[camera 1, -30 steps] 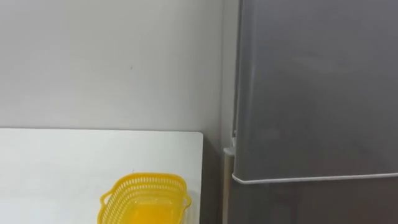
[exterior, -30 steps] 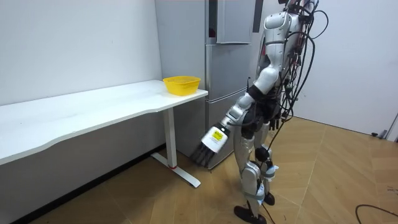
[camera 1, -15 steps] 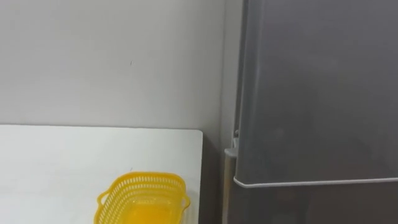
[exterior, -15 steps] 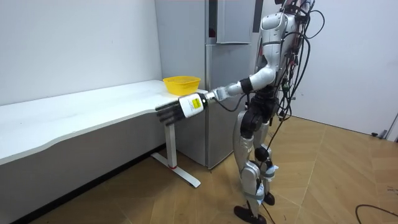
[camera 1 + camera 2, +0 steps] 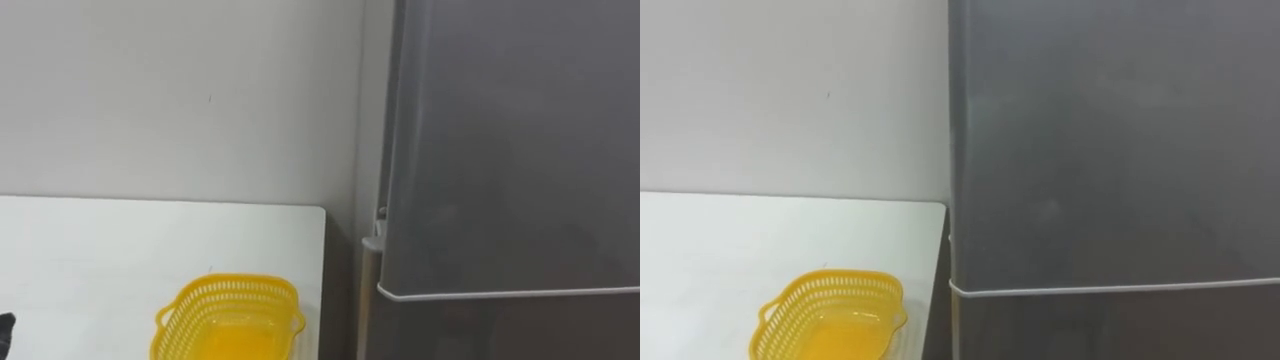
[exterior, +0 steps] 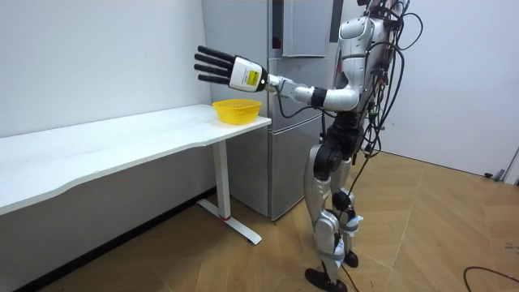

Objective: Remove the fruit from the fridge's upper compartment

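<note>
Robot stands facing the fridge (image 5: pixel 500 330), just off the end of the white bench (image 5: pixel 120 250). Left hand (image 6: pixel 229 71) is held out at about shoulder height above the bench's fridge-side end, fingers straight and spread, holding nothing. Below it, near the bench's front corner on the fridge side, sits a yellow mesh basket (image 5: pixel 240 288), upright and apparently empty, likely the drop-off spot. Beyond the bench edge and across a narrow gap comes the fridge's grey upper door (image 5: pixel 510 150), standing ajar, its bench-side edge out from the fridge body, with a pale seam line marking its bottom edge. The thing to fetch is not visible; by my reading it is behind this door, so its kind, weight and fragility cannot be told. Expect it cold and possibly damp, hence slippery, so a full wrap of the fingers looks safer than a pinch. The door comes first: a stiff, smooth panel, already off its seal, that probably needs a steady pull. No handle shows on its face in the eye views. A small pale fitting (image 5: pixel 371 244) sits at the bench-side edge low on the door, purpose unclear. The best hold is probably the bench-side edge, the side that swings. A plain pale wall (image 5: pixel 180 100) stands behind the bench.
</note>
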{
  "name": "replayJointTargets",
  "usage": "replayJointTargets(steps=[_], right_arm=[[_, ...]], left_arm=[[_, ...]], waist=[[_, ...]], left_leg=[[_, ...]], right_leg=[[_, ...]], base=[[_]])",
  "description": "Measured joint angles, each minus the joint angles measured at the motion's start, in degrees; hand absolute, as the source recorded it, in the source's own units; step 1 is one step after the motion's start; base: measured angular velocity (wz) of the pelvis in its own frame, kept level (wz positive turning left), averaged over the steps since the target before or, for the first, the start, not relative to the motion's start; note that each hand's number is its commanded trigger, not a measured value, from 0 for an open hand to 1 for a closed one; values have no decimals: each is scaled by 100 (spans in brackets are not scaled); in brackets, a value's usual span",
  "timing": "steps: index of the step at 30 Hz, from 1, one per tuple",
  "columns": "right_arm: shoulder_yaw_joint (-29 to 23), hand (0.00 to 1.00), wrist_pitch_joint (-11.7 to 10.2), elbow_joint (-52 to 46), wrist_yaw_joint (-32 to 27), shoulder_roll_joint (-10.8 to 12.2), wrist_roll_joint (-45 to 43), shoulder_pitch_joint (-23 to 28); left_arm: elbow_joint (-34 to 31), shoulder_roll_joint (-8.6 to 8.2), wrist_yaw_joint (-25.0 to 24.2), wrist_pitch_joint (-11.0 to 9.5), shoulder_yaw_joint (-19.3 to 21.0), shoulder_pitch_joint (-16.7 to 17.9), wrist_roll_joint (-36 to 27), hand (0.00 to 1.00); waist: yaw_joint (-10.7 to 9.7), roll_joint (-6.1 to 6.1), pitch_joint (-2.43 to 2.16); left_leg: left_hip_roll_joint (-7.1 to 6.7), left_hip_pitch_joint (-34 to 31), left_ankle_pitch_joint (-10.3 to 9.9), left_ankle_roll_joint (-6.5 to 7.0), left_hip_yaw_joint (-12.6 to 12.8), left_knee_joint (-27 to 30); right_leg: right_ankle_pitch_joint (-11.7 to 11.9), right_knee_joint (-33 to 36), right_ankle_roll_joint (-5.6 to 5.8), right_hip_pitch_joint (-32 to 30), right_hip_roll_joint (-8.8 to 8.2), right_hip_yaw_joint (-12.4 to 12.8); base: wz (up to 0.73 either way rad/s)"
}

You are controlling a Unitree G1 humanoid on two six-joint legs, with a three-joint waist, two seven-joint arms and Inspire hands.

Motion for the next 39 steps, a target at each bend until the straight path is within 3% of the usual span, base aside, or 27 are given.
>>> replayJointTargets(steps=[5,9,12,19,26,30,32,33,36,39], right_arm=[[-11,0,5,87,133,7,-9,24],[-20,0,5,87,209,14,-291,-91],[-124,0,11,10,224,17,-456,-80],[-248,0,132,-33,261,9,-491,-41],[-243,0,211,55,283,17,-493,-54],[-246,0,255,74,159,15,-489,-85],[-243,0,256,67,136,16,-483,-40],[-244,0,314,72,137,16,-486,-11],[-245,0,507,69,177,11,-485,-11],[-242,0,514,68,219,1,-483,-13]], left_arm=[[-596,32,-707,-2,-359,-87,-361,0],[-719,126,-1494,32,-726,-308,-786,0],[-719,192,-2055,189,-852,-568,-1126,0],[-721,223,-3087,539,-966,-1023,-1206,0],[-722,250,-3778,797,-1291,-1161,-1428,0],[-722,316,-4338,865,-1547,-1318,-1691,0],[-722,364,-4442,920,-1489,-1320,-1777,0],[-722,450,-4509,983,-1479,-1319,-1815,0],[-724,470,-4687,1179,-1462,-1320,-1994,0],[-723,508,-4755,1331,-1464,-1319,-2160,0]], waist=[[-77,7,17],[-324,55,46],[-457,58,48],[-537,91,23],[-784,94,8],[-831,185,-1],[-860,218,-2],[-862,245,-7],[-873,320,-4],[-912,368,6]], left_leg=[[3,-3,0,0,0,-2],[2,-18,0,0,1,-3],[2,-33,0,0,20,-3],[16,-97,0,0,114,-5],[28,-69,0,0,201,-8],[31,-57,0,0,306,-8],[33,-26,0,0,326,-7],[31,-21,0,0,342,-7],[35,-14,-1,0,467,-7],[24,-22,-1,1,492,-8]], right_leg=[[1,-9,0,1,4,17],[2,-9,0,0,2,-2],[3,4,-2,-22,1,7],[5,89,-6,-205,2,159],[12,85,-9,-174,14,252],[16,82,-12,-185,21,384],[17,83,-13,-171,24,435],[18,85,-10,-162,23,435],[27,88,3,-200,12,457],[37,89,22,-209,2,454]], base=[[0],[1],[-2],[-18],[-3],[-16],[-12],[3],[1],[3]])
